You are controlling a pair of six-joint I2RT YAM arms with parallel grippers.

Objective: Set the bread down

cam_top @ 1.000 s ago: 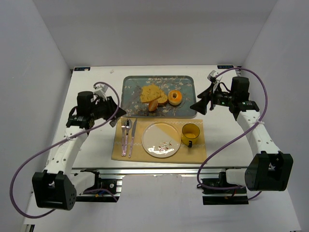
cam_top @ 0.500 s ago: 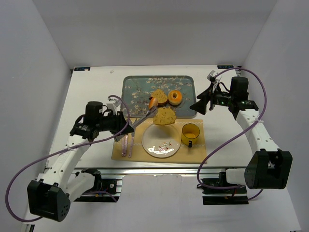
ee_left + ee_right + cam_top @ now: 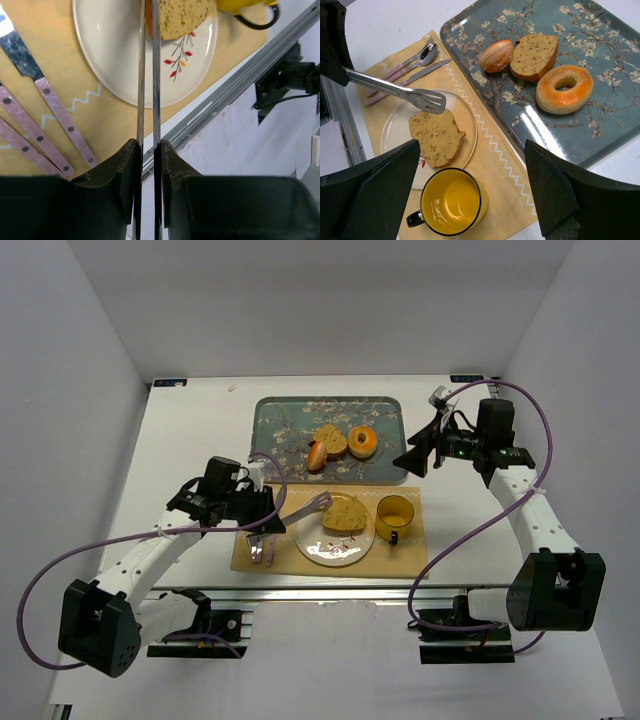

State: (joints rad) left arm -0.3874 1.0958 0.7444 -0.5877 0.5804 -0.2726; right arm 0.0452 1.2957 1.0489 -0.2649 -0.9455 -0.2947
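A slice of speckled bread (image 3: 343, 513) lies on the white plate (image 3: 318, 545), toward its mug side; it also shows in the right wrist view (image 3: 436, 136) and at the top of the left wrist view (image 3: 182, 17). My left gripper (image 3: 262, 512) is shut on metal tongs (image 3: 303, 508). The tong tips (image 3: 427, 100) are at the bread's edge, nearly closed; I cannot tell if they still pinch it. My right gripper (image 3: 412, 460) is open and empty, held above the tray's right end.
A blue floral tray (image 3: 280, 420) at the back holds a half roll (image 3: 331, 439), a small bun (image 3: 317, 455) and a bagel (image 3: 362, 441). A yellow mug (image 3: 394, 517) stands right of the plate. Cutlery (image 3: 259, 540) lies on the yellow placemat (image 3: 410, 555).
My left arm carried the bread slice in the tongs from the tray forward and down onto the plate. The right arm has not moved.
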